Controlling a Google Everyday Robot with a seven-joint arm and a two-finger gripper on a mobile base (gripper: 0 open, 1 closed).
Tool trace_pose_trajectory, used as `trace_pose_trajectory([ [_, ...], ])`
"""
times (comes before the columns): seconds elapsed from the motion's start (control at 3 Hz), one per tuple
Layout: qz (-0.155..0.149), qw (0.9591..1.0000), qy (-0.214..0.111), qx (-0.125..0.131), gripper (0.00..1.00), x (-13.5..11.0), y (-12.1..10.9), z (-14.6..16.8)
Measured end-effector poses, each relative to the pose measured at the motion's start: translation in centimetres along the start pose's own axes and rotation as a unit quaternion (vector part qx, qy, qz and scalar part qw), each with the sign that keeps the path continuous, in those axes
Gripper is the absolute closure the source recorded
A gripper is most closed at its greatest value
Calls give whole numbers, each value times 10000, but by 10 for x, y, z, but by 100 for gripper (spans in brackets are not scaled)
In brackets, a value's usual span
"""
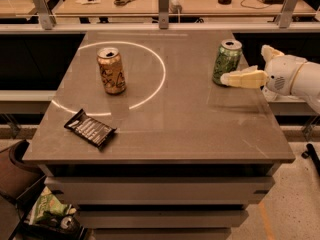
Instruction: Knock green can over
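The table is carrying three items. The left can is standing upright on the left half, toward the rear. The right can is standing upright near the rear right edge. The packet is lying flat at the front left, before the left can. The gripper is reaching in from the right edge, and its lower finger is in front of the right can. A bench is standing behind the table, with scissors lying on it.
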State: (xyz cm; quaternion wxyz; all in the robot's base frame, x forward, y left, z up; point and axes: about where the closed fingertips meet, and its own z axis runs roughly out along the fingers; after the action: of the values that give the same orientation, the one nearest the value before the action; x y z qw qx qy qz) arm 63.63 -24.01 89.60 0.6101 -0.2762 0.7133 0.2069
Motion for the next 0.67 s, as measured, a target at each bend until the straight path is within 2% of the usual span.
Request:
trace_pose_trajectory([
  [0.33, 34, 9996, -287, -7, 0, -1, -13, 25],
  [0.67, 96, 9996, -278, -8, 0, 0, -14, 32],
])
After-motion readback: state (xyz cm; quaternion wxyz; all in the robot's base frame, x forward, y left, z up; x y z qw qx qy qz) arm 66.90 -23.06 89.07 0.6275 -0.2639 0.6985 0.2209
